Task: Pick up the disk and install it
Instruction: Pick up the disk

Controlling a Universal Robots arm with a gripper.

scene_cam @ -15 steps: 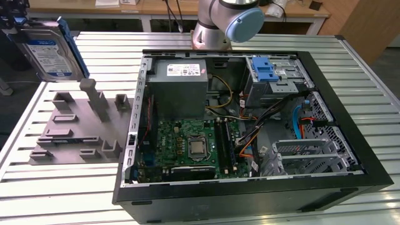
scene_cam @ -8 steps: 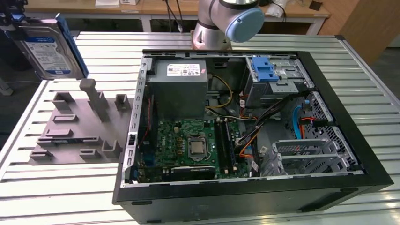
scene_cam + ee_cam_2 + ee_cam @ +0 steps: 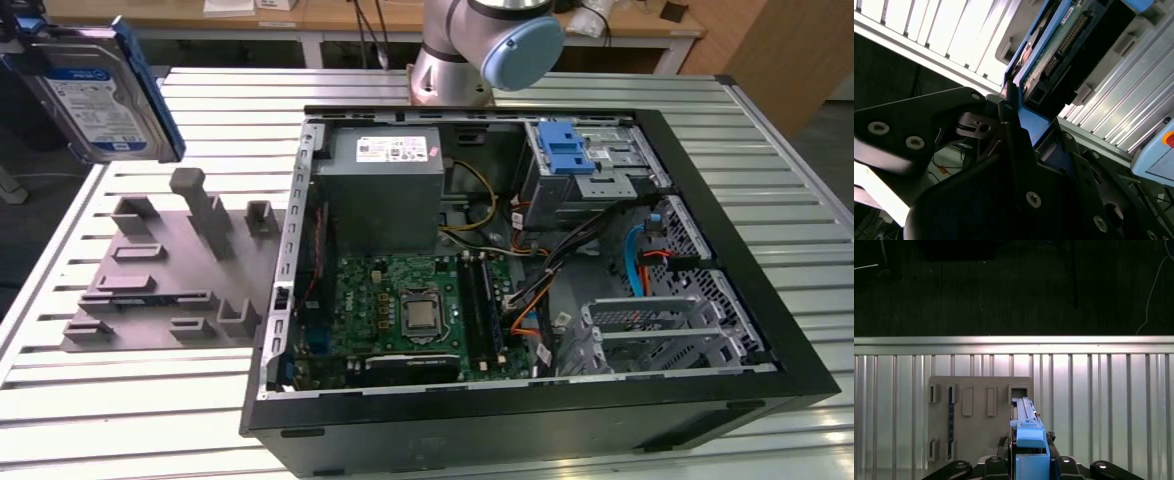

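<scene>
Disk [image 3: 100, 100] clamped edge-on in claw [image 3: 1026, 125], held clear above grey fixture plate [image 3: 160, 270]; open computer case [image 3: 534, 410] seen beside plate.

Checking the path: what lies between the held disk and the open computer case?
In the exterior view, a grey fixture plate with upright posts lies on the slatted table, between the disk and the computer case.

In the exterior view, looks down from high over the open black computer case [image 3: 534, 430] on the ribbed aluminium table [image 3: 120, 420], facing its far edge. In the first wrist view, stares straight down past the silver, blue-railed disk [image 3: 1026, 412] onto the grey slotted fixture plate [image 3: 979, 435] by a table edge. In the second wrist view, sits close behind the black gripper [image 3: 1031, 125], peering along the disk. Shares disk and table across all three.
</scene>
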